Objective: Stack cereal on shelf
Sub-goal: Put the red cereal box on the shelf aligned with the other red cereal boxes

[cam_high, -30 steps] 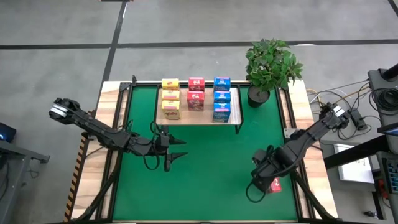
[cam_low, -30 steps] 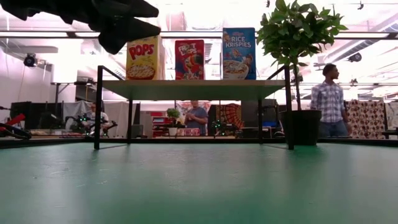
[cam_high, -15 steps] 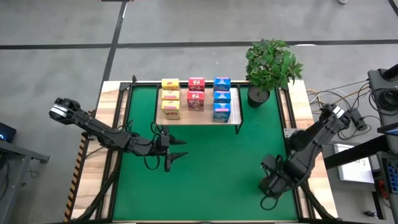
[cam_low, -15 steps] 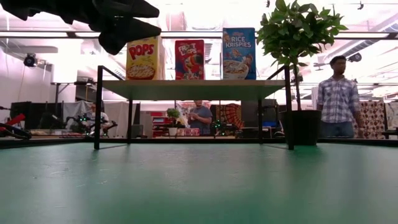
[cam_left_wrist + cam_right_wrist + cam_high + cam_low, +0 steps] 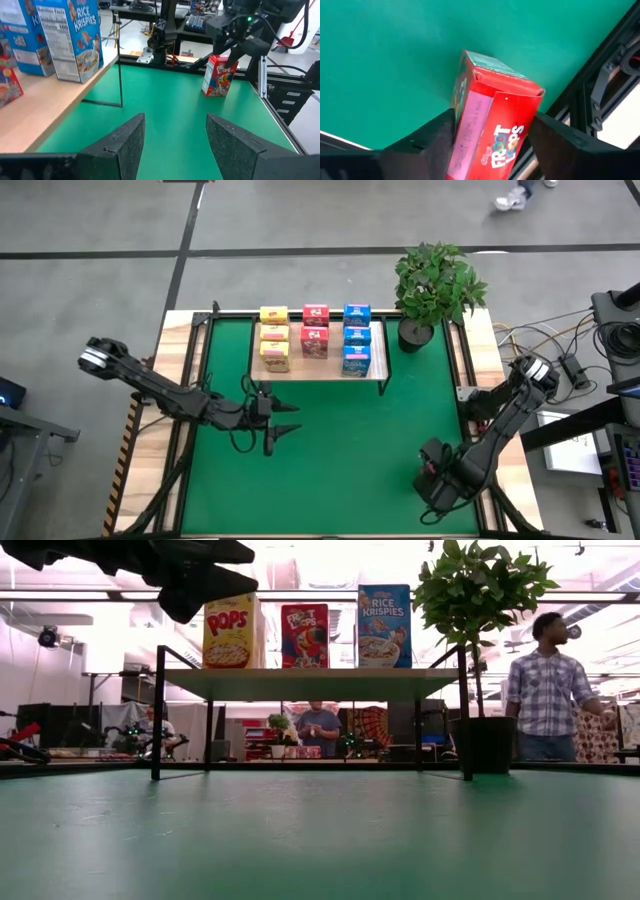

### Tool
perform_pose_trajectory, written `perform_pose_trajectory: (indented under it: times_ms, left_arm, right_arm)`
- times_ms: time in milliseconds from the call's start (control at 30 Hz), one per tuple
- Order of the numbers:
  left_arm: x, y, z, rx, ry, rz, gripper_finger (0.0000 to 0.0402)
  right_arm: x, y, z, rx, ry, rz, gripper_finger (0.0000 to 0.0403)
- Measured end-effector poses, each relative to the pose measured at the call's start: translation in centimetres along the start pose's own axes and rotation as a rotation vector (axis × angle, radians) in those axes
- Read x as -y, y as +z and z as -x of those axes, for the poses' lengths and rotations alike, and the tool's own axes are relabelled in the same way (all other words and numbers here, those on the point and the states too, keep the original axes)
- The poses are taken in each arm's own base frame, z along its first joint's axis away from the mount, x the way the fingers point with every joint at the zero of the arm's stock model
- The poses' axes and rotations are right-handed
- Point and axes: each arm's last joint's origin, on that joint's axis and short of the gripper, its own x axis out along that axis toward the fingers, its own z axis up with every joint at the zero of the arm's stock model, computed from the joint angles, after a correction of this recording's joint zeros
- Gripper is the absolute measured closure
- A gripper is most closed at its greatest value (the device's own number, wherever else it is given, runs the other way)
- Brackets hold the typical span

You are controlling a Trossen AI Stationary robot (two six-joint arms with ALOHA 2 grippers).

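A pink-red cereal box (image 5: 495, 115) stands on the green mat near the table's right near corner (image 5: 218, 76). My right gripper (image 5: 492, 125) points down over it, open, with one finger on either side of the box's top end. On the light-wood shelf (image 5: 325, 372) at the far side stand yellow boxes (image 5: 273, 335), pink-red boxes (image 5: 315, 332) and blue boxes (image 5: 356, 340) in three rows. My left gripper (image 5: 288, 421) hovers open in front of the shelf, with nothing between its fingers (image 5: 175, 120). My right gripper comes at the pink-red box from above, one finger (image 5: 440, 137) beside each broad face near the top (image 5: 470, 107). I cannot tell whether the fingers touch it. The box stands on the mat on its lower end.
A potted plant (image 5: 438, 285) stands at the far right, beside the shelf's end. The black frame rail (image 5: 600, 95) runs close past the box on the right. Open green mat (image 5: 350, 450) lies between the two arms. A person (image 5: 545, 690) stands in the room behind.
My right gripper has moved toward the table's right near corner and down, rolling its wrist. It now covers the pink-red box that lay beside it before. The person in the room has walked toward the right.
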Motion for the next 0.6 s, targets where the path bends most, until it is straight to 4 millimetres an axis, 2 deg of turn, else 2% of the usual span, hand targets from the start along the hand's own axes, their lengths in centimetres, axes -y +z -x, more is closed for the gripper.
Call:
perform_pose_trajectory:
  times_ms: [133, 333, 467, 600]
  left_arm:
    - [-0.1, 0.9, 0.6, 0.029, -0.009, -0.02, 0.0207]
    - [-0.3, 2.6, 2.7, 0.084, -0.035, -0.038, 0.0207]
    - [-0.4, 3.4, 3.7, 0.118, -0.05, -0.054, 0.0207]
    - [-0.7, 3.8, 4.4, 0.129, -0.05, -0.08, 0.0207]
  right_arm:
    - [-0.1, 0.1, 0.0, 0.013, 0.008, -0.003, 0.0219]
    - [-0.4, 0.4, 0.6, 0.013, 0.035, 0.003, 0.0278]
    - [-1.1, 0.9, 2.2, 0.031, 0.111, 0.053, 0.0295]
    - [-2.2, 2.6, 4.8, 0.153, 0.248, 0.092, 0.0296]
